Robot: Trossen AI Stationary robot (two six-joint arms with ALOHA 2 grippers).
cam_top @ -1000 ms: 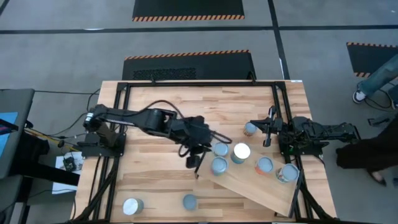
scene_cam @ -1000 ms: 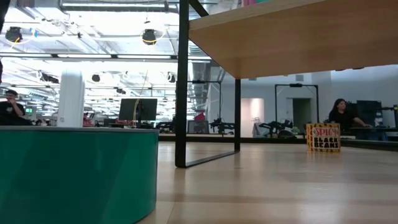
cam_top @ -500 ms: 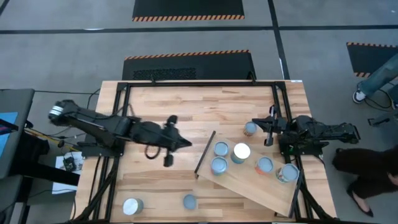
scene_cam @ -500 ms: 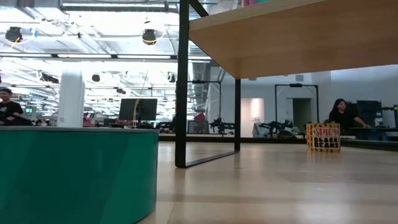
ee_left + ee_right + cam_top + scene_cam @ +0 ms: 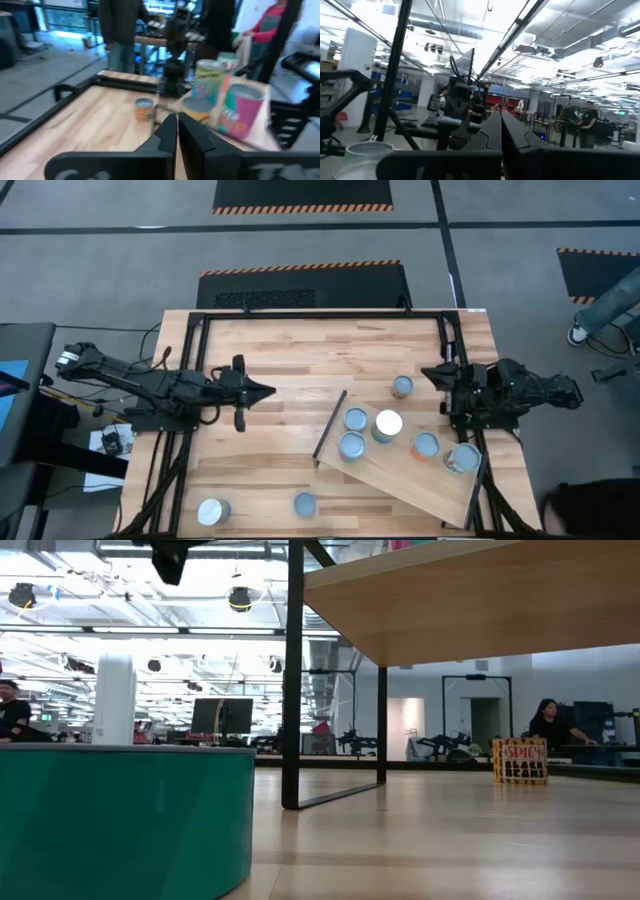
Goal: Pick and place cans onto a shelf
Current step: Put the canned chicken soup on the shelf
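High view: the left gripper (image 5: 262,391) is pulling back toward its own side of the butcher-block table (image 5: 300,350); a second ago it was reaching over the dark edge of the shelf (image 5: 400,472), half a second ago it was already midway. It is carrying nothing. Five cans are sitting on the shelf: the white-topped can (image 5: 388,423), two bluish-topped ones beside it (image 5: 355,420) (image 5: 351,446), one further along (image 5: 426,445), one at the far corner (image 5: 462,458). One can (image 5: 402,386) is standing on the table just off the shelf, near the right gripper (image 5: 432,372), which is rising at the right edge. Two cans (image 5: 213,511) (image 5: 305,504) are waiting at the front edge.

Low view: a green can (image 5: 120,820) is filling the near left; part of an arm is now showing at the top.

Left wrist view: fingers (image 5: 167,132) closed together, nothing between them; shelf cans ahead.

Right wrist view: fingers (image 5: 494,131) together, empty.

Judgement: one placement looks finished, three cans left
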